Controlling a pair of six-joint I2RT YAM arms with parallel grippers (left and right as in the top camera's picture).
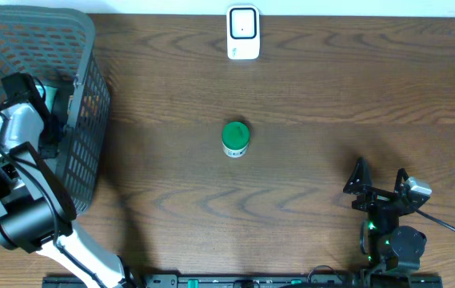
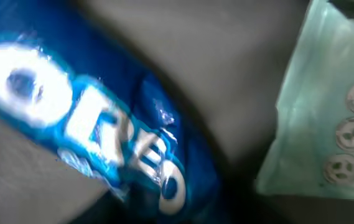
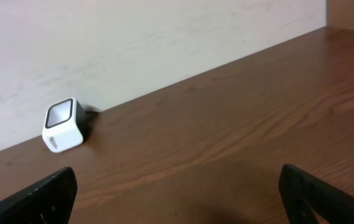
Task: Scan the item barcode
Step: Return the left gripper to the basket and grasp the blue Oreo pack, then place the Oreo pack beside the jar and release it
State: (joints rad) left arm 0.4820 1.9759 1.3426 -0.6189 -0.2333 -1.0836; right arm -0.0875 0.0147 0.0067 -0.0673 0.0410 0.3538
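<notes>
Overhead, the grey mesh basket point(image 1: 91, 96) stood at the far left edge of the counter point(image 1: 331, 88), and the left arm reached down over its rim so that the left hand point(image 1: 51, 128) sat inside it. That hand was half open, but whether it was closing could not be told, since its fingers were hidden among the mesh from overhead and showed only as dark blurs in its own wrist view.

That left wrist view, badly blurred, was filled by a blue Oreo pack point(image 2: 102, 124) lying in the basket. Its long axis ran on a diagonal from the upper left of the view to the lower right. The white lettering ran along that axis, with the large first O at the upper-left end and the last O at the lower right. A pale green packet point(image 2: 326, 112) printed with round emblems lay to its right, apart from it.

Near the middle of the counter stood a green-lidded jar point(image 1: 235, 138), upright, lid toward the camera. Beyond it, at the far edge, the white barcode scanner point(image 1: 243, 33) sat alone.

At the lower right the right hand point(image 1: 381, 180) hung with its fingers point(image 3: 40, 196) spread wide and nothing between them, well apart from the jar. Its wrist view looked across bare wood to the scanner, whose dark window was tilted upward.
</notes>
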